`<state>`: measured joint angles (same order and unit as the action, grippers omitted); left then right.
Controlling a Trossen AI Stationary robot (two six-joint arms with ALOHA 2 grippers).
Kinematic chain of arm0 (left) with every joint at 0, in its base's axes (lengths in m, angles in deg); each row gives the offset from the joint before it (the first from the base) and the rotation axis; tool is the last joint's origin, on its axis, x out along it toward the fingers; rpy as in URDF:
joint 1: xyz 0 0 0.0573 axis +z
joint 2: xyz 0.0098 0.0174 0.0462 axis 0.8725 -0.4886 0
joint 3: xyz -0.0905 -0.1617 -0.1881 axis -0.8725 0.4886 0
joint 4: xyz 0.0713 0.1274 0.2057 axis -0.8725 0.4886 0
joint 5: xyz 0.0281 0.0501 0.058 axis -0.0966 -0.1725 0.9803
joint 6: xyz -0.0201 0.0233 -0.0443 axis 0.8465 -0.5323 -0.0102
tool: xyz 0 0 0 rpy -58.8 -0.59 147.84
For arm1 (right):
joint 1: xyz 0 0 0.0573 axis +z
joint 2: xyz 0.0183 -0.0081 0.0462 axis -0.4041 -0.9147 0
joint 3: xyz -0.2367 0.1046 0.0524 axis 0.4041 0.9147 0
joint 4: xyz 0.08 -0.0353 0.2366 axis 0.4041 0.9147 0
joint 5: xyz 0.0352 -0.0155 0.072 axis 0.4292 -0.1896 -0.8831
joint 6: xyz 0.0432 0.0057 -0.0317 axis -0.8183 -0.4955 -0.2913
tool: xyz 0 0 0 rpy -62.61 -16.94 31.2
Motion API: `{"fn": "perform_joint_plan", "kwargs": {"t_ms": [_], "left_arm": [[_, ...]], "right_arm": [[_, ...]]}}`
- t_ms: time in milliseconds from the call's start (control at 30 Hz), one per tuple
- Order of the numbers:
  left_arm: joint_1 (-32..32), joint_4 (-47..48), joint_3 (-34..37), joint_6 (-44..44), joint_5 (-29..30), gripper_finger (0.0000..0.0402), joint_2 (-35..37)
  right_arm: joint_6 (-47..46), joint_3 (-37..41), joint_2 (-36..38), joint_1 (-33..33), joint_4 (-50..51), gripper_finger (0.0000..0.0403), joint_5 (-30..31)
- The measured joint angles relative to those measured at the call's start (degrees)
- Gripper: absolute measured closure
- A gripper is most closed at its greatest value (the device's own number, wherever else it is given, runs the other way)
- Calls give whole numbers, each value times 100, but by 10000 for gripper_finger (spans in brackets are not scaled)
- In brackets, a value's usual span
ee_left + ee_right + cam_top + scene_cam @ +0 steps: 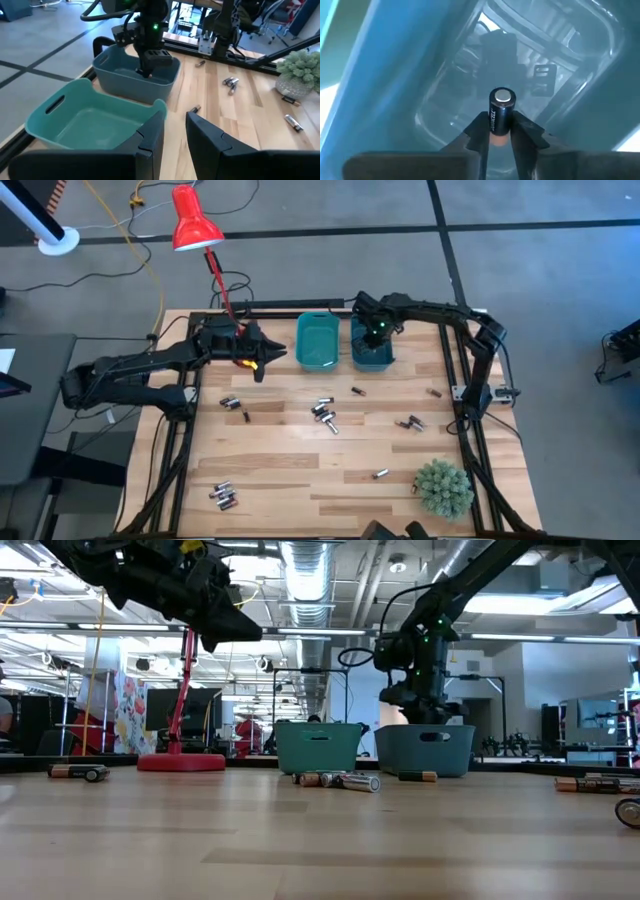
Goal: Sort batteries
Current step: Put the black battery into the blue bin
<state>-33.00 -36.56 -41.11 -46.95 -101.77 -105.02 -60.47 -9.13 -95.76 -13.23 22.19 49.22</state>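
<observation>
Several small batteries lie scattered on the wooden table, among them a cluster point(325, 413) at the middle and a group point(222, 496) at the near left. Two bins stand at the far edge: a teal one point(317, 342) and a darker blue one point(372, 358). My right gripper point(500, 134) points down inside the darker bin point(135, 75), shut on a dark battery point(501, 112). My left gripper point(175, 131) hovers above the table just left of the teal bin point(85, 120), open, with nothing between its fingers. My right gripper pinches the dark battery's side point(496, 131) between its two fingers, near the end that sits back between them. The fingers come from above, pointing down into the bin, and lie across the battery. Its silvery end point(502, 97) sticks out from between the fingers toward the wrist camera.
A red desk lamp point(193, 220) stands at the table's far left, behind my left arm. A green plant point(443, 487) sits at the near right corner. Loose batteries point(410, 422) lie right of the middle, with bare wood between the groups.
</observation>
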Motion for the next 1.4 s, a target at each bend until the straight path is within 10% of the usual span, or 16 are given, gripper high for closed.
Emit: {"fn": "perform_joint_plan", "kwargs": {"t_ms": [467,867,1400], "left_arm": [[40,-10,0,44,6,324,0],[40,-35,0,-128,466,324,0],[148,-58,0,-376,525,324,0]], "right_arm": [[1,2,680,-40,476,276,-1],[303,31,1600,-455,3040,282,154],[494,1948,1596,-1433,2906,267,255]]}}
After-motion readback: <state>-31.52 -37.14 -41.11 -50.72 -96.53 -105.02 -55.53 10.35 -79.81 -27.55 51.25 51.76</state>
